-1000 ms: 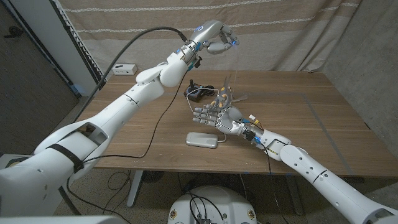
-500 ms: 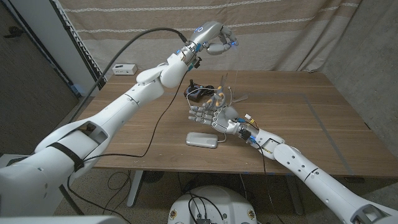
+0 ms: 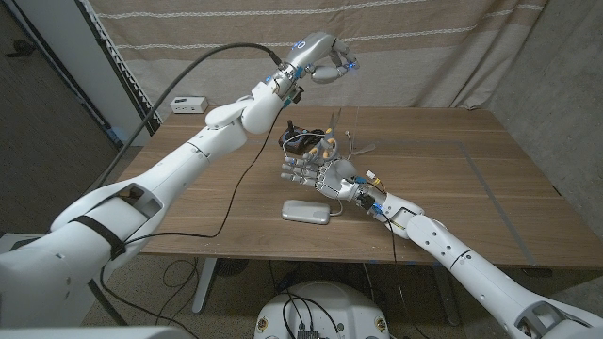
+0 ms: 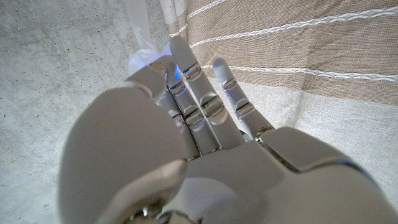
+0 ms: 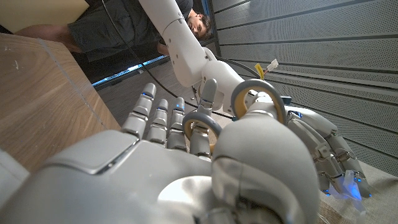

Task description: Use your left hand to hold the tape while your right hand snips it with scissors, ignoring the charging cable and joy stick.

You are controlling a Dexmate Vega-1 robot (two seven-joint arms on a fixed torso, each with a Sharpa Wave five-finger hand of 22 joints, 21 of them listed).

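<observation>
Scissors with yellowish ring handles (image 3: 332, 143) sit in the robot's right hand (image 3: 318, 172), above the brown wooden tabletop (image 3: 452, 179). In the right wrist view the rings (image 5: 260, 99) wrap the thumb and a finger, and this hand is part open, presumably so the blades can be worked. Above the scissors, the left hand (image 3: 330, 64) is raised high, its fingers curled together around a bluish glint (image 4: 176, 70). A faint clear strip (image 3: 341, 104) seems to hang from it toward the scissors; if that is the tape, it is held up to stretch it for a cut, but whether the fingers truly pinch it cannot be told. Just behind the scissors lies a black joystick (image 3: 294, 135) with its coiled cable, and in front of them a flat white oblong device (image 3: 307, 212).
</observation>
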